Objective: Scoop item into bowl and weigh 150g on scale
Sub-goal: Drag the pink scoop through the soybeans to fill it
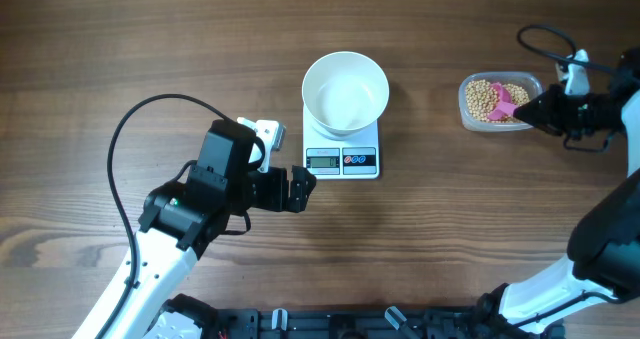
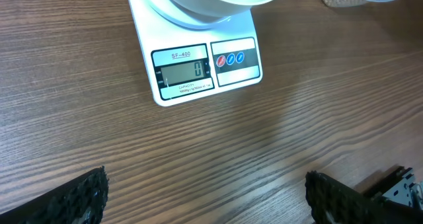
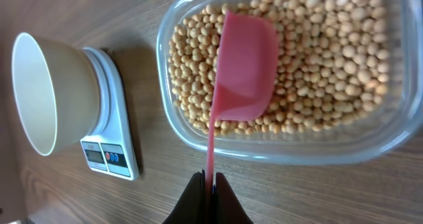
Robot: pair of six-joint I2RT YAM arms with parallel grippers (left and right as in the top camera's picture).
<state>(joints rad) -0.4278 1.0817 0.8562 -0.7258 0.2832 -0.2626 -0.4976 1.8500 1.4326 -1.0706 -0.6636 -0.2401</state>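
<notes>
- Left end effector (image 1: 300,190): nearest to the robot base, well above the wooden counter (image 1: 100,39), just near-left of the scale's front edge. Jaws spread wide, nothing between them. In the left wrist view both ribbed fingertips (image 2: 82,199) sit at the bottom corners, with bare wood between them.
- Scale (image 1: 342,147): centre of counter, display and button panel facing the near side. The display (image 2: 186,72) reads 0.
- Bowl (image 1: 345,91): white, upright on the scale platform and overhanging it. The interior shows plain white.
- Clear tub (image 1: 465,101): far right, at about the bowl's depth and well apart from the scale. All the beans (image 3: 317,65) lie in it, heaped deep over its floor.
- Right end effector (image 3: 210,184): clamped shut on the thin handle of the pink scoop (image 3: 244,65). The scoop head lies on the beans inside the tub.
</notes>
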